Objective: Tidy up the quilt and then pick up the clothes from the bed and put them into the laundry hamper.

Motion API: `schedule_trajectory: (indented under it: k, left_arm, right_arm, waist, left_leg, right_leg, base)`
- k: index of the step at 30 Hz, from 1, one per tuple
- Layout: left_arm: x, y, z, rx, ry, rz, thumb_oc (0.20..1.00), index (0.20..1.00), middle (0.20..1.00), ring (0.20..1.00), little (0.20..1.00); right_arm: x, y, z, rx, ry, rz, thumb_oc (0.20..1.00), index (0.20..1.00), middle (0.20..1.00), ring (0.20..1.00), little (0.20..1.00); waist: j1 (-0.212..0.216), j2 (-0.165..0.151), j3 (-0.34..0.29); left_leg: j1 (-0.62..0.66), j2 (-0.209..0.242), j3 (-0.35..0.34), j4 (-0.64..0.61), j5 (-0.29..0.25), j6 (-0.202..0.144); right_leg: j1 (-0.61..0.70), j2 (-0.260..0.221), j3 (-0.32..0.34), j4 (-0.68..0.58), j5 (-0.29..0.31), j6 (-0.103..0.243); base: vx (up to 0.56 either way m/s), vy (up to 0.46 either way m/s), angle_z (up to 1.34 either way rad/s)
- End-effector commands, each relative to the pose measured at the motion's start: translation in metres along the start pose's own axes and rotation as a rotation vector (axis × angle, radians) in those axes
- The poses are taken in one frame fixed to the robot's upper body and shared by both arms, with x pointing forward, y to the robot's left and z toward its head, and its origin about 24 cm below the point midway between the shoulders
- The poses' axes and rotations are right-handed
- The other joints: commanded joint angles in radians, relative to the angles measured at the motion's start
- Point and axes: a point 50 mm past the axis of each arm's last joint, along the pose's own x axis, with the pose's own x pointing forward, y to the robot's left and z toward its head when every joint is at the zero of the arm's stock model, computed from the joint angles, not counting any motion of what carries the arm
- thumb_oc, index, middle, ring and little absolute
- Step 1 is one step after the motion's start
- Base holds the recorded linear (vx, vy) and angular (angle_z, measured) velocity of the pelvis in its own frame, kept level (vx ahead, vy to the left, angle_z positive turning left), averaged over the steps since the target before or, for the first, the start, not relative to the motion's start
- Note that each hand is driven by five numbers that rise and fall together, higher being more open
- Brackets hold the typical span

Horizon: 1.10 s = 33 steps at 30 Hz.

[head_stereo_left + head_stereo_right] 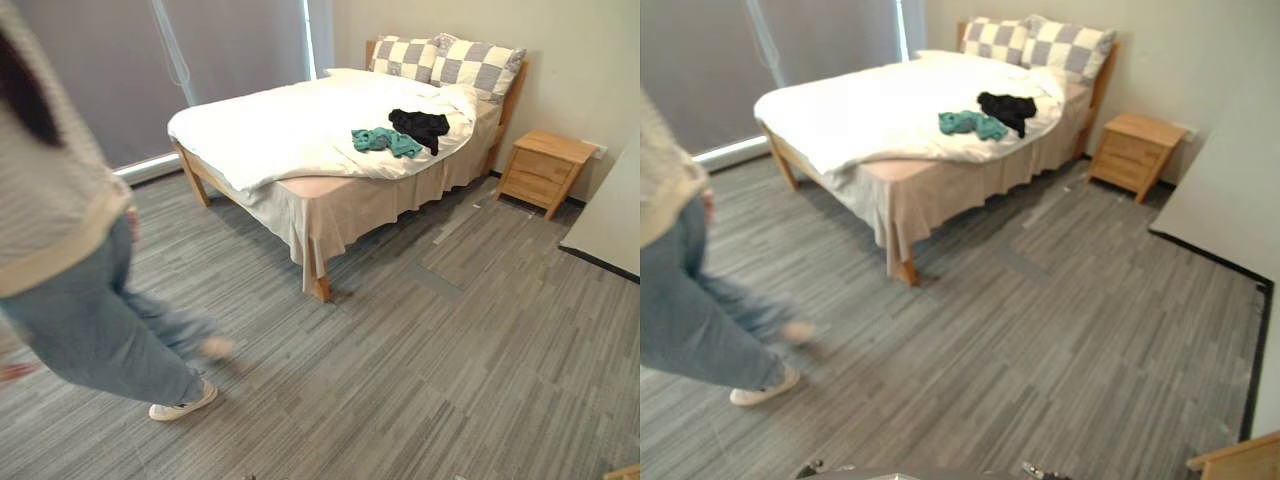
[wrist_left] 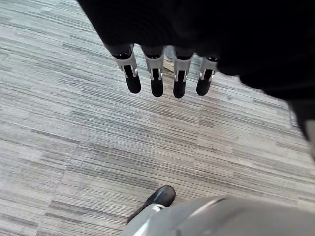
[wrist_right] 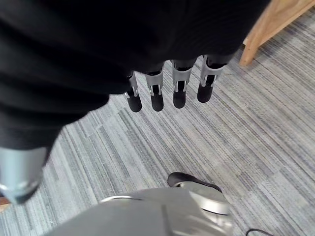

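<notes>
A wooden bed point(image 1: 322, 285) stands across the room by the far wall. A white quilt point(image 1: 290, 125) lies rumpled over it and leaves the pinkish sheet point(image 1: 330, 200) bare at the near corner. On the quilt lie a teal garment point(image 1: 385, 141) and a black garment point(image 1: 420, 126), side by side near the two checked pillows point(image 1: 450, 62). My left hand point(image 2: 157, 76) hangs over the grey floor with straight fingers and holds nothing. My right hand point(image 3: 167, 91) hangs the same way, open and empty.
A person point(image 1: 80, 270) in jeans and a light top walks across the floor at the left. A wooden nightstand point(image 1: 545, 170) stands right of the bed. A wooden furniture leg point(image 3: 268, 29) is near my right hand. A curtained window point(image 1: 200, 60) is behind the bed.
</notes>
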Motion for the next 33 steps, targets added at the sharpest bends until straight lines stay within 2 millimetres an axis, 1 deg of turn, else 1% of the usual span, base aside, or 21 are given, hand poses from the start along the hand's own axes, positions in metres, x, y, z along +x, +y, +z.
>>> schedule_trajectory:
  k: [1, 7, 10, 12, 14, 15, 16, 17, 18, 19, 20, 22, 24, 25, 26, 27, 29, 30, 31, 32, 33]
  left_arm:
    - [0.005, 0.021, 0.023, 0.063, -0.059, 0.055, 1.0, 1.0, 1.0, 1.0, 1.0]
    - [0.006, 0.026, 0.029, 0.065, -0.067, 0.076, 1.0, 1.0, 1.0, 1.0, 1.0]
    - [0.006, 0.029, 0.031, 0.056, -0.073, 0.083, 1.0, 1.0, 1.0, 1.0, 1.0]
    - [0.006, 0.037, 0.033, 0.019, -0.073, 0.101, 1.0, 1.0, 1.0, 1.0, 1.0]
    - [0.006, 0.04, 0.034, 0.003, -0.071, 0.116, 1.0, 1.0, 1.0, 1.0, 1.0]
    - [0.006, 0.04, 0.034, 0.003, -0.071, 0.116, 1.0, 1.0, 1.0, 1.0, 1.0]
    - [0.006, 0.043, 0.033, -0.005, -0.067, 0.124, 1.0, 1.0, 1.0, 1.0, 1.0]
    - [0.006, 0.043, 0.033, -0.005, -0.067, 0.123, 1.0, 1.0, 1.0, 1.0, 1.0]
    - [0.006, 0.044, 0.033, 0.0, -0.066, 0.125, 1.0, 1.0, 1.0, 1.0, 1.0]
    - [0.006, 0.045, 0.033, 0.013, -0.07, 0.125, 1.0, 1.0, 1.0, 1.0, 1.0]
    - [0.006, 0.044, 0.033, 0.017, -0.07, 0.124, 1.0, 1.0, 1.0, 1.0, 1.0]
    - [0.007, 0.046, 0.035, 0.023, -0.072, 0.127, 1.0, 1.0, 1.0, 1.0, 1.0]
    - [0.007, 0.045, 0.034, 0.031, -0.063, 0.124, 1.0, 1.0, 1.0, 1.0, 1.0]
    - [0.007, 0.044, 0.034, 0.031, -0.064, 0.123, 1.0, 1.0, 1.0, 1.0, 1.0]
    - [0.007, 0.044, 0.031, 0.042, -0.059, 0.122, 1.0, 1.0, 1.0, 1.0, 1.0]
    - [0.007, 0.044, 0.031, 0.045, -0.059, 0.121, 1.0, 1.0, 1.0, 1.0, 1.0]
    - [0.007, 0.043, 0.034, -0.002, -0.071, 0.125, 1.0, 1.0, 1.0, 1.0, 1.0]
    - [0.006, 0.054, 0.04, -0.061, -0.095, 0.16, 1.0, 1.0, 1.0, 1.0, 1.0]
    - [0.006, 0.054, 0.04, -0.061, -0.095, 0.161, 1.0, 1.0, 1.0, 1.0, 1.0]
    - [0.006, 0.063, 0.046, -0.121, -0.122, 0.194, 1.0, 1.0, 1.0, 1.0, 1.0]
    - [0.006, 0.063, 0.046, -0.121, -0.122, 0.195, 1.0, 1.0, 1.0, 1.0, 1.0]
  right_arm:
    - [0.003, -0.009, 0.022, -0.03, -0.045, -0.028, 1.0, 1.0, 1.0, 1.0, 1.0]
    - [0.003, -0.013, 0.029, -0.035, -0.057, -0.048, 1.0, 1.0, 1.0, 1.0, 1.0]
    - [0.003, -0.015, 0.034, -0.036, -0.068, -0.053, 1.0, 1.0, 1.0, 1.0, 1.0]
    - [0.003, -0.02, 0.042, 0.018, -0.096, -0.062, 1.0, 1.0, 1.0, 1.0, 1.0]
    - [0.003, -0.025, 0.045, 0.063, -0.101, -0.076, 1.0, 1.0, 1.0, 1.0, 1.0]
    - [0.003, -0.025, 0.046, 0.063, -0.102, -0.076, 1.0, 1.0, 1.0, 1.0, 1.0]
    - [0.003, -0.027, 0.045, 0.13, -0.103, -0.084, 1.0, 1.0, 1.0, 1.0, 1.0]
    - [0.003, -0.027, 0.045, 0.13, -0.103, -0.085, 1.0, 1.0, 1.0, 1.0, 1.0]
    - [0.003, -0.027, 0.043, 0.146, -0.098, -0.087, 1.0, 1.0, 1.0, 1.0, 1.0]
    - [0.003, -0.027, 0.034, 0.174, -0.079, -0.089, 1.0, 1.0, 1.0, 1.0, 1.0]
    - [0.003, -0.027, 0.033, 0.18, -0.082, -0.089, 1.0, 1.0, 1.0, 1.0, 1.0]
    - [0.003, -0.027, 0.031, 0.189, -0.077, -0.087, 1.0, 1.0, 1.0, 1.0, 1.0]
    - [0.002, -0.025, 0.024, 0.196, -0.061, -0.081, 1.0, 1.0, 1.0, 1.0, 1.0]
    - [0.002, -0.026, 0.024, 0.195, -0.061, -0.081, 1.0, 1.0, 1.0, 1.0, 1.0]
    - [0.001, -0.022, 0.006, 0.181, -0.007, -0.072, 1.0, 1.0, 1.0, 1.0, 1.0]
    - [0.001, -0.023, 0.001, 0.159, 0.01, -0.069, 1.0, 1.0, 1.0, 1.0, 1.0]
    - [0.001, -0.028, -0.003, 0.111, 0.03, -0.081, 1.0, 1.0, 1.0, 1.0, 1.0]
    - [0.001, -0.035, 0.003, 0.08, 0.012, -0.101, 1.0, 1.0, 1.0, 1.0, 1.0]
    - [0.001, -0.035, 0.003, 0.08, 0.011, -0.1, 1.0, 1.0, 1.0, 1.0, 1.0]
    - [0.001, -0.04, 0.011, 0.083, -0.017, -0.12, 1.0, 1.0, 1.0, 1.0, 1.0]
    - [0.001, -0.04, 0.011, 0.083, -0.018, -0.12, 1.0, 1.0, 1.0, 1.0, 1.0]
  waist:
    - [-0.026, -0.025, 0.079]
    - [-0.023, -0.027, 0.097]
    - [-0.015, -0.027, 0.101]
    - [-0.01, -0.028, 0.119]
    - [-0.021, -0.018, 0.148]
    - [-0.02, -0.019, 0.147]
    - [-0.032, -0.002, 0.165]
    - [-0.032, -0.003, 0.166]
    - [-0.04, -0.001, 0.169]
    - [-0.065, -0.007, 0.179]
    - [-0.08, -0.018, 0.182]
    - [-0.107, -0.013, 0.191]
    - [-0.137, -0.008, 0.193]
    - [-0.136, -0.005, 0.193]
    - [-0.143, -0.003, 0.191]
    - [-0.145, 0.003, 0.186]
    - [-0.137, 0.016, 0.192]
    - [-0.105, -0.004, 0.227]
    - [-0.108, -0.007, 0.224]
    - [-0.088, -0.026, 0.253]
    - [-0.091, -0.029, 0.251]
  left_leg:
    - [0.086, 0.018, 0.019, -0.054, -0.088, -0.066]
    - [0.054, 0.009, 0.019, -0.054, -0.087, -0.055]
    - [0.044, 0.007, 0.02, -0.054, -0.093, -0.044]
    - [0.043, 0.01, 0.022, -0.054, -0.103, -0.022]
    - [0.064, 0.011, 0.024, -0.054, -0.115, -0.006]
    - [0.063, 0.01, 0.025, -0.054, -0.115, -0.005]
    - [0.1, 0.028, 0.025, -0.054, -0.131, -0.011]
    - [0.102, 0.027, 0.024, -0.054, -0.133, -0.011]
    - [0.12, 0.03, 0.023, -0.054, -0.144, -0.019]
    - [0.151, 0.022, 0.011, -0.054, -0.172, -0.038]
    - [0.163, 0.012, 0.004, -0.054, -0.184, -0.048]
    - [0.185, 0.03, -0.01, -0.054, -0.209, -0.075]
    - [0.22, 0.051, -0.006, -0.054, -0.242, -0.097]
    - [0.221, 0.054, -0.005, -0.054, -0.244, -0.098]
    - [0.264, 0.067, -0.019, -0.054, -0.254, -0.103]
    - [0.272, 0.086, -0.015, -0.038, -0.215, -0.109]
    - [0.188, 0.135, -0.009, 0.199, -0.106, -0.131]
    - [0.012, 0.15, -0.051, 0.535, 0.05, -0.122]
    - [0.006, 0.147, -0.054, 0.536, 0.052, -0.122]
    - [-0.063, 0.142, -0.075, 0.679, 0.09, -0.106]
    - [-0.068, 0.139, -0.077, 0.679, 0.092, -0.106]
  right_leg:
    - [0.116, -0.103, 0.021, -0.184, 0.028, 0.148]
    - [0.082, -0.108, 0.027, -0.175, 0.029, 0.154]
    - [0.047, -0.107, 0.03, -0.123, 0.016, 0.158]
    - [-0.069, -0.097, 0.036, 0.104, 0.016, 0.201]
    - [-0.17, -0.109, 0.03, 0.293, 0.091, 0.244]
    - [-0.174, -0.11, 0.032, 0.298, 0.089, 0.245]
    - [-0.253, -0.116, 0.005, 0.401, 0.109, 0.242]
    - [-0.253, -0.118, 0.005, 0.406, 0.105, 0.242]
    - [-0.268, -0.128, -0.02, 0.386, 0.092, 0.238]
    - [-0.25, -0.127, -0.05, 0.205, 0.064, 0.213]
    - [-0.266, -0.13, -0.041, 0.077, 0.077, 0.206]
    - [-0.276, -0.128, -0.027, -0.11, 0.131, 0.215]
    - [-0.337, -0.146, 0.004, -0.144, 0.171, 0.232]
    - [-0.337, -0.143, 0.004, -0.142, 0.169, 0.232]
    - [-0.34, -0.137, 0.014, -0.113, 0.184, 0.212]
    - [-0.332, -0.12, 0.012, -0.1, 0.179, 0.197]
    - [-0.283, -0.083, -0.003, -0.08, 0.146, 0.15]
    - [-0.207, -0.068, -0.025, -0.088, 0.11, 0.089]
    - [-0.21, -0.071, -0.027, -0.088, 0.111, 0.089]
    - [-0.172, -0.066, -0.024, -0.096, 0.097, 0.064]
    - [-0.175, -0.07, -0.026, -0.097, 0.098, 0.064]
  base:
    - [0.0, 0.0, 0.0]
    - [0.04, 0.052, -0.01]
    - [0.04, 0.067, -0.13]
    - [0.07, 0.107, -0.24]
    - [0.06, 0.085, -0.17]
    - [0.21, 0.073, -0.22]
    - [0.19, 0.041, -0.16]
    - [0.32, 0.035, 0.06]
    - [0.43, -0.062, 0.31]
    - [0.6, -0.099, 0.26]
    - [0.64, -0.14, 0.28]
    - [0.41, -0.114, 0.15]
    - [0.5, -0.128, 0.47]
    - [0.82, -0.234, 0.52]
    - [0.57, -0.204, 0.24]
    - [0.73, -0.307, 0.37]
    - [0.53, -0.389, 0.42]
    - [0.4, -0.385, 0.34]
    - [0.36, -0.411, 0.33]
    - [0.11, -0.143, 0.11]
    - [0.43, -0.339, -0.29]
